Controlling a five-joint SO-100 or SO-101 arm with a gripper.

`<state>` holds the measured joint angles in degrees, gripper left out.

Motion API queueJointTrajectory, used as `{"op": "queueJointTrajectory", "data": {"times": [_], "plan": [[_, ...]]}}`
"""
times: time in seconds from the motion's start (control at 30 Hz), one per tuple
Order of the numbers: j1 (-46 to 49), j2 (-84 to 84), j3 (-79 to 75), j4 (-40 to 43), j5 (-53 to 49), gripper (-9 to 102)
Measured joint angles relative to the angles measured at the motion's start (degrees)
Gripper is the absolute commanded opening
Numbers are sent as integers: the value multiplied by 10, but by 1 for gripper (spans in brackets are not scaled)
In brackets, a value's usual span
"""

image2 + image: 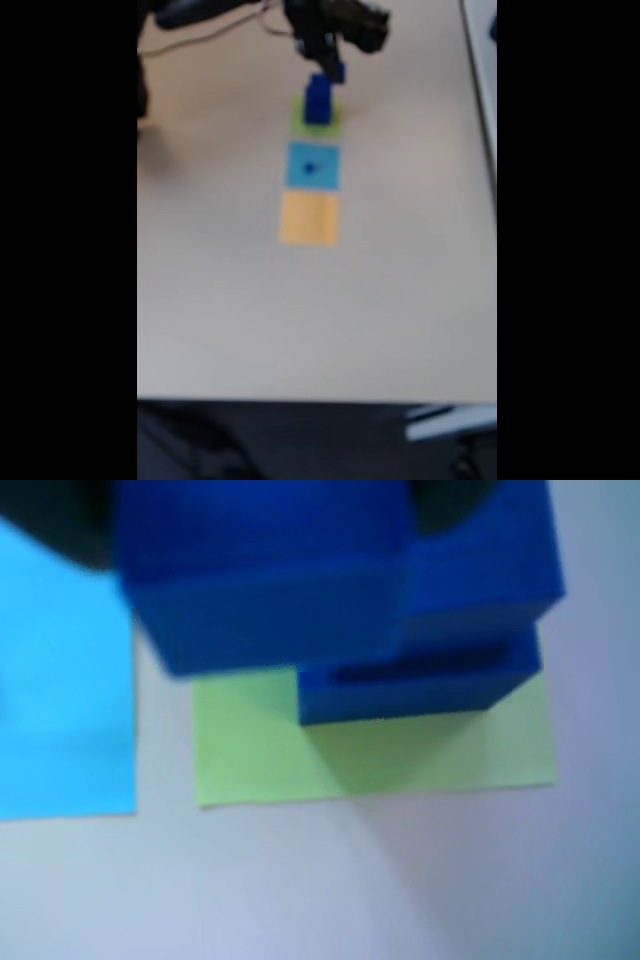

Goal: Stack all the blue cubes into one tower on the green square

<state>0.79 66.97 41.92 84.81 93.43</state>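
Blue cubes point(400, 680) stand stacked on the green square point(300, 750) in my wrist view, their tops cropped at twelve o'clock. On the blurred fixed view the gripper point(325, 62) hovers over the tower point(317, 100); I cannot tell its opening.

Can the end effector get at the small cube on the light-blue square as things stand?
Not yet: it already holds a blue cube and must put that down first. In the fixed view the small cube sits alone on the light-blue square, with nothing over it. The end effector is by the tower on the neighbouring green square.
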Motion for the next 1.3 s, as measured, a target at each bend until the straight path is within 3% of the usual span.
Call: {"op": "queueJointTrajectory", "data": {"times": [1.3], "plan": [[-48,-1,125,-39,-1,0]]}}
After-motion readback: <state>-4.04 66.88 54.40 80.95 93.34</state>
